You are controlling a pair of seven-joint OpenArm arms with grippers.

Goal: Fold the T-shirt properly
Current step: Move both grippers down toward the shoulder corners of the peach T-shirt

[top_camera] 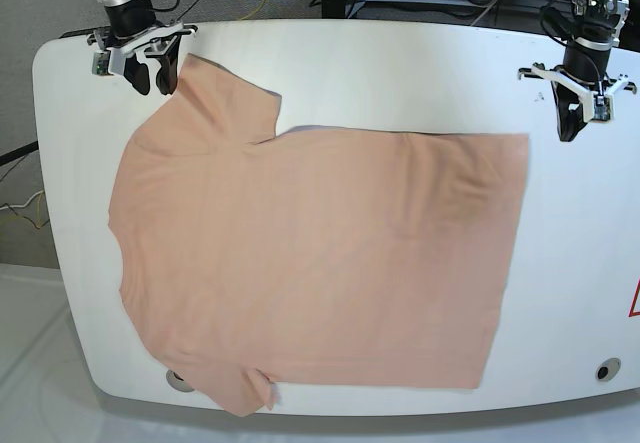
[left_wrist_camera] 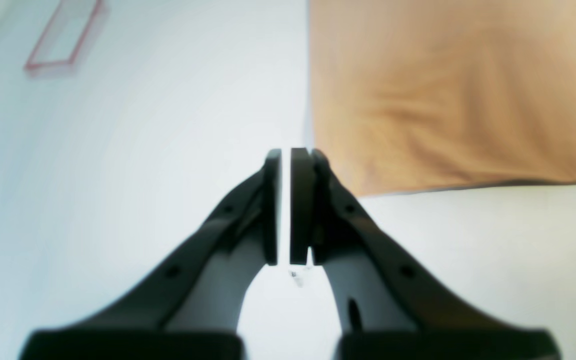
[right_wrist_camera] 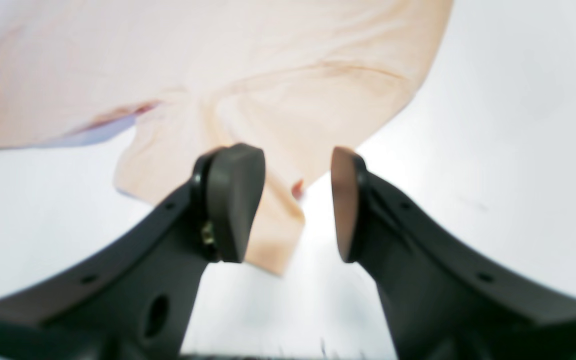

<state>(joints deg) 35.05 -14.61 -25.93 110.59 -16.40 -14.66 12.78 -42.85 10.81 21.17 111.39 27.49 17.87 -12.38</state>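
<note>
The T-shirt (top_camera: 310, 263) is laid flat across the white surface (top_camera: 400, 63), no print or writing seen. The left pincer (left_wrist_camera: 285, 207) is pressed together beside the hem corner, holding nothing; the right pincer (right_wrist_camera: 295, 200) is spread above a sleeve.

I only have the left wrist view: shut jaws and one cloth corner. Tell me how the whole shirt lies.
Observer: The T-shirt lies spread flat on the table, both sleeves out, nothing folded yet.
Operator: Report the other arm.
Observer: The right gripper is open at the tip of the back sleeve, gripping nothing.
Operator: Say which end of the shirt faces me.
Observer: The hem faces the left gripper; the sleeve end lies toward the right arm.
</note>
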